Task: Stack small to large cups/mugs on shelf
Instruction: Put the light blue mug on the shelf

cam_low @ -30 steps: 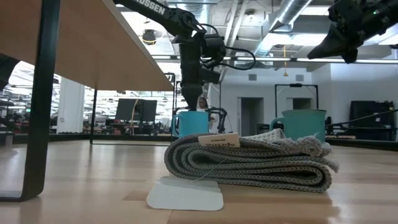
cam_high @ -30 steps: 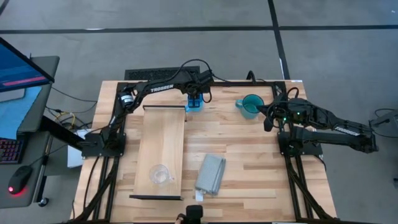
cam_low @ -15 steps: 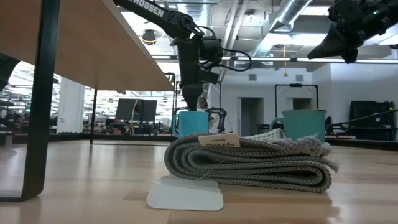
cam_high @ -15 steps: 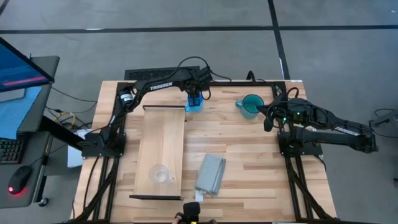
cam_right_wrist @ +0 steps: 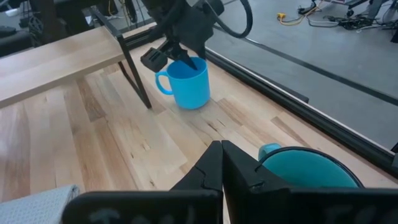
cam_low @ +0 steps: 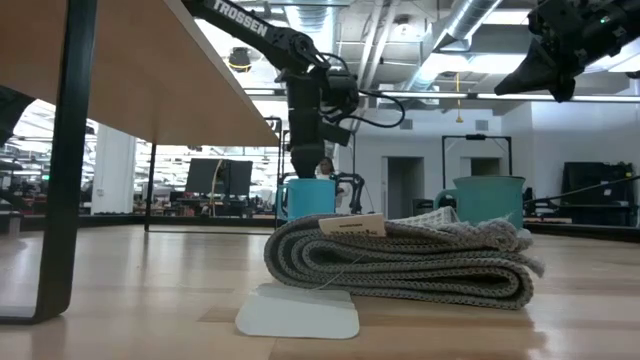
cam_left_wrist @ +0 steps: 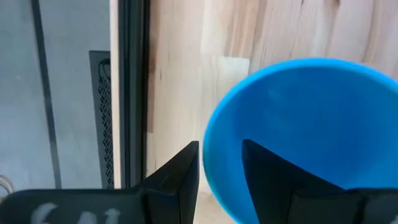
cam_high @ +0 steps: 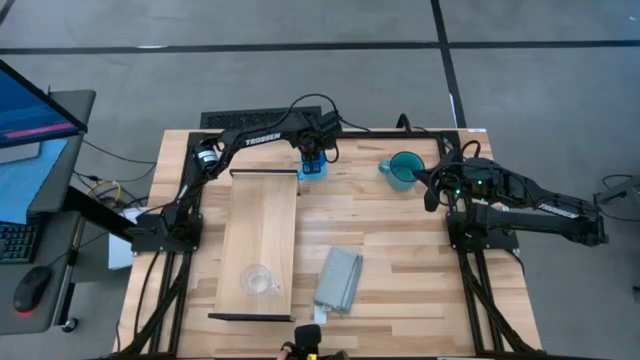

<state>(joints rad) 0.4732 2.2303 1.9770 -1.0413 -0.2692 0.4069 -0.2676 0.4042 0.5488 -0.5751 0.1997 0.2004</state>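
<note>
The bright blue mug [cam_high: 313, 167] stands on its base at the table's far edge, just beyond the shelf's [cam_high: 262, 215] far end. My left gripper [cam_left_wrist: 221, 146] is open and comes down over the mug's rim [cam_left_wrist: 208, 165], one finger inside and one outside. The teal mug [cam_high: 403, 170] stands upright further right. My right gripper [cam_right_wrist: 222, 146] is shut and hovers raised to the right of it, touching nothing. The clear cup [cam_high: 258, 280] stands on the near end of the shelf. My left gripper straddles the blue mug's rim [cam_right_wrist: 181, 62] from above, pointing down, with one finger inside the mug and one outside. The mug stands upright on the table. I cannot tell whether either finger touches the wall.
A folded grey cloth [cam_high: 338, 280] lies on the table right of the shelf, near the near edge. In the low view it fills the foreground [cam_low: 400, 262]. A dark rail runs along the far edge [cam_left_wrist: 132, 93]. Bare wood lies between the two mugs.
My left arm has sunk a little over the blue mug, and its wrist has shifted slightly. The mug has stayed in place on the table.
</note>
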